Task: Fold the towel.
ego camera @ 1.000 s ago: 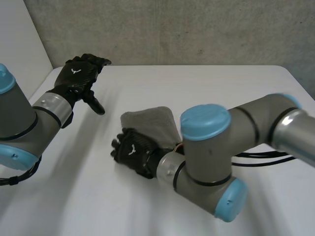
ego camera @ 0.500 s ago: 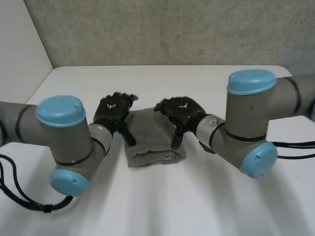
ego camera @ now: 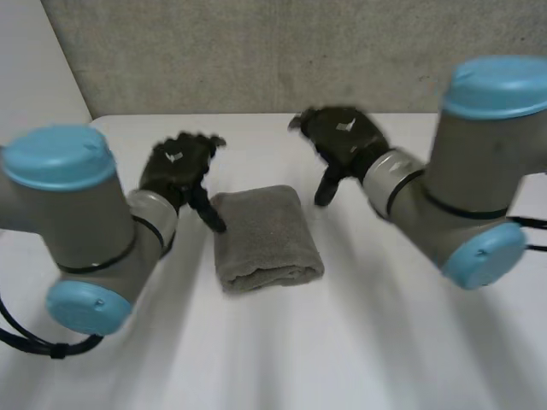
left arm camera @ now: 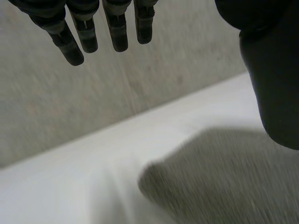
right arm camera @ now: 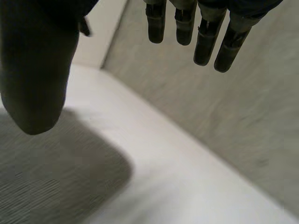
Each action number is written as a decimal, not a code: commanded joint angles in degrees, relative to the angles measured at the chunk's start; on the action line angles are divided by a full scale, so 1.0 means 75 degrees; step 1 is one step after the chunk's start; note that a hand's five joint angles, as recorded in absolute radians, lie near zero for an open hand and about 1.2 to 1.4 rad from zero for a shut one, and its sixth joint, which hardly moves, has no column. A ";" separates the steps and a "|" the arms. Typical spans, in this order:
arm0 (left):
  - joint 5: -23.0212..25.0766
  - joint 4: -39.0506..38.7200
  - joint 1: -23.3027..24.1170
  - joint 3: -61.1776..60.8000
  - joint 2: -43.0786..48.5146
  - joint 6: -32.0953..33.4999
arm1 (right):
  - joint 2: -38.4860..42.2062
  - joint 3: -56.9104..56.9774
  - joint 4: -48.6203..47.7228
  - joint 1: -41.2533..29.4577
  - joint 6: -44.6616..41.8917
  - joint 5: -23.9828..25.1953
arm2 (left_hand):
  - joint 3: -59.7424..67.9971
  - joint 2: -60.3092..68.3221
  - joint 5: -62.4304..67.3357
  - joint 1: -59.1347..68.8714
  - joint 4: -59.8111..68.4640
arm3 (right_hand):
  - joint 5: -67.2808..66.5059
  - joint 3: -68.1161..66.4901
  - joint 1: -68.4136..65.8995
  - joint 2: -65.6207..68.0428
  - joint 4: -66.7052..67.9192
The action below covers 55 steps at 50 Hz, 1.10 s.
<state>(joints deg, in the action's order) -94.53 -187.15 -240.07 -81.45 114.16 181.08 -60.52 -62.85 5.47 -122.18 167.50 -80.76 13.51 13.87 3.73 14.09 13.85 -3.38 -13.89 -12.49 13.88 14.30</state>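
Release! Left hand (ego camera: 175, 166) and right hand (ego camera: 342, 137) lift off the towel (ego camera: 265, 235), fingers straight and apart; it lies folded, looks done.

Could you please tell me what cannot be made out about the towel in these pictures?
Head view: inner layers and underside of the towel, hidden beneath its top layer.
Left wrist view: part of the towel, behind the thumb of the left hand; the rest runs past the edge.
Right wrist view: likewise, behind the right hand.
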 commanded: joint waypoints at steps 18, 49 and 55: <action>-0.0006 0.1786 -0.1166 0.0208 -0.2037 -0.0484 | -0.2653 -0.2131 0.0115 0.1736 0.0120 -0.1854 | -0.0327 -0.0375 -0.0356 -0.0405 -0.0372 | 0.0451 0.0519 0.0332 -0.0517 -0.0573; -0.0006 0.1587 -0.1049 -0.0378 -0.2307 -0.0507 | -0.2853 -0.2612 -0.0072 0.2252 0.0542 -0.0517 | -0.0350 -0.0397 -0.0379 -0.0427 -0.0395 | 0.0451 0.0519 0.0332 -0.0517 -0.0573; 0.0017 0.0590 -0.1072 -0.0836 -0.2236 -0.0519 | -0.2853 -0.3070 -0.0869 0.2240 0.0554 -0.0130 | -0.0372 -0.0420 -0.0401 -0.0449 -0.0417 | 0.0451 0.0519 0.0332 -0.0517 -0.0573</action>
<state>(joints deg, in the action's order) -94.58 -174.00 -247.94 -82.92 97.07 177.37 -81.42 -81.93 6.22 -105.20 171.37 -84.85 13.50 13.89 3.73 14.09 13.85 -3.38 -13.90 -12.54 13.88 14.31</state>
